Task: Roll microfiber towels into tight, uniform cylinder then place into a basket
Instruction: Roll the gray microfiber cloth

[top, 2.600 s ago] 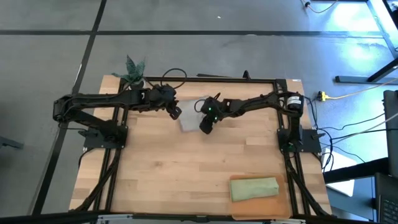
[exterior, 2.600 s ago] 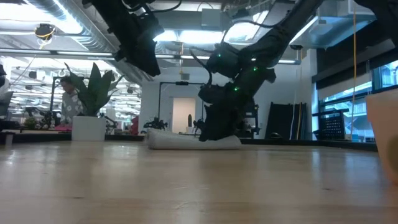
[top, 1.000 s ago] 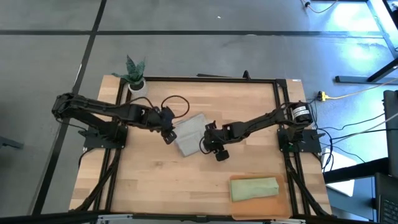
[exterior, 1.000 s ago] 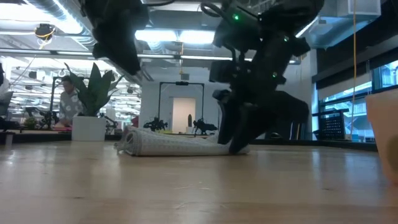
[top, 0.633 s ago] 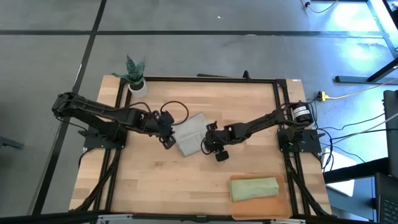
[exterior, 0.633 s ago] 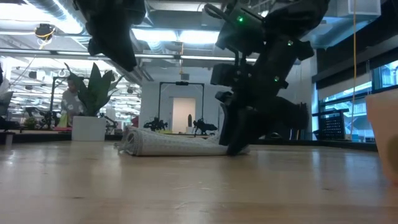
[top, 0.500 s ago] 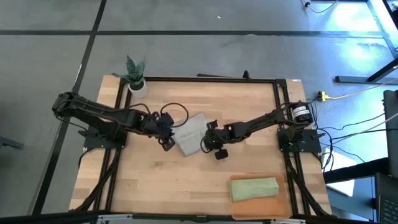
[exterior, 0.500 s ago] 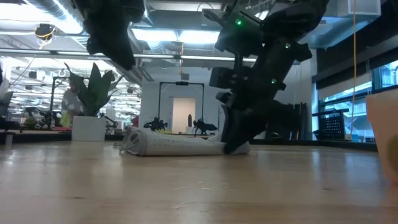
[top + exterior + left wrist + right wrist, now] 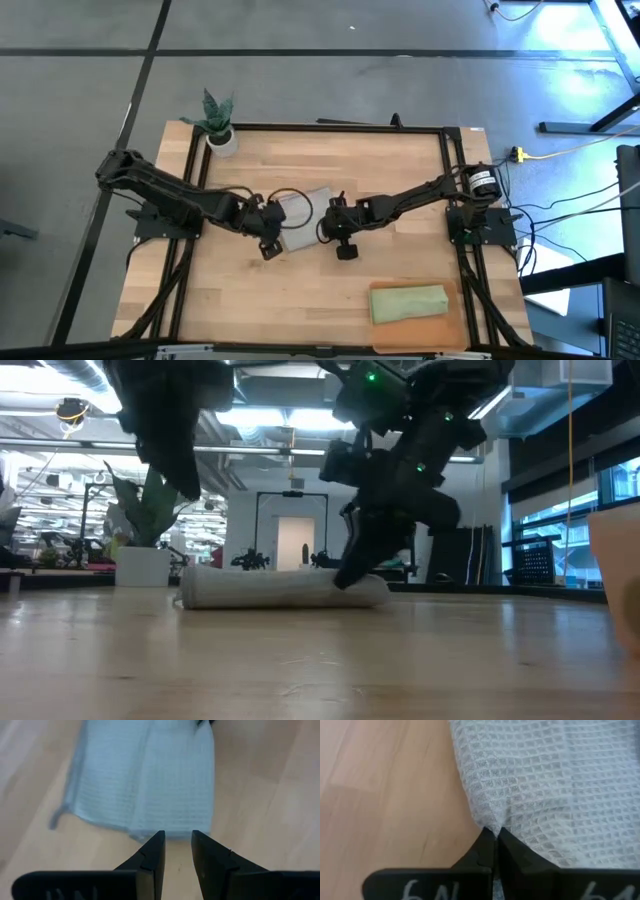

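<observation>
While the right pincer (image 9: 494,834) is clenched on the edge of the light grey towel (image 9: 298,222), a small peak of waffle cloth pinched between its fingertips, the left pincer (image 9: 174,849) hangs released just short of the towel's opposite edge, its fingers parted with a narrow gap and touching nothing. From above, the grey towel lies near the middle of the worktop (image 9: 260,300), caught between the two pincers, which close in from either side. Bare wood runs wide from there toward the near edge and toward the far rail. The sage green towel (image 9: 409,302) sits rolled in the orange-brown basket (image 9: 455,335) at the near right corner, well apart from the arms. A small white plant pot (image 9: 222,141) stands at the far left corner.

Only the low view shows the grey towel (image 9: 285,590) as a low, flattened roll lying on the wood, with the right arm's pincer coming down on its right end. Only the wrist views show the towel's weave and the pinch itself. A loose thread or tag at one corner shows in the left wrist view alone, blurred.
</observation>
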`<act>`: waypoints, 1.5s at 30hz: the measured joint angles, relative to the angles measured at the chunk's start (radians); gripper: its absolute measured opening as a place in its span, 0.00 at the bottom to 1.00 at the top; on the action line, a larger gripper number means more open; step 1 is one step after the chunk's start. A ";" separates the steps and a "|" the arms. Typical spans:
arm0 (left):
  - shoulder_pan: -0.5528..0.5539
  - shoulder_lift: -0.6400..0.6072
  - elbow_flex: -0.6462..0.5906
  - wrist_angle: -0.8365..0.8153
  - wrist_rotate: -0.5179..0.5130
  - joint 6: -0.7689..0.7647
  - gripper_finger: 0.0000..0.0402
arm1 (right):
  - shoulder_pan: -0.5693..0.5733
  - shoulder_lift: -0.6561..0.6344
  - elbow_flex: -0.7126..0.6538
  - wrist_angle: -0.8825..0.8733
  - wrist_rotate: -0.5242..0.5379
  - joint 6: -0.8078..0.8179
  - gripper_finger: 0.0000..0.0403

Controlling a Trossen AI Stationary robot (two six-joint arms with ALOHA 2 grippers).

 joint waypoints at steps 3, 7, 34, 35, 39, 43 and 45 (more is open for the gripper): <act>0.000 0.043 0.000 0.037 0.023 0.032 0.21 | -0.010 0.000 0.014 0.001 -0.004 0.020 0.02; -0.012 0.102 0.000 0.114 0.051 0.139 0.22 | -0.030 0.000 0.016 0.002 -0.007 0.051 0.02; -0.019 0.334 0.001 0.213 -0.008 0.176 0.25 | -0.041 0.000 0.016 0.009 -0.006 0.079 0.02; -0.019 0.338 0.001 0.212 -0.009 0.174 0.25 | -0.041 0.000 0.016 0.010 -0.006 0.079 0.02; -0.022 0.363 0.001 0.209 -0.016 0.149 0.25 | -0.041 0.000 0.016 0.012 -0.005 0.079 0.02; -0.024 0.400 0.005 0.207 -0.027 0.154 0.25 | -0.041 0.000 0.016 0.012 -0.005 0.090 0.02; -0.024 0.406 0.005 0.206 -0.020 0.151 0.25 | -0.041 -0.001 0.016 0.012 -0.005 0.102 0.02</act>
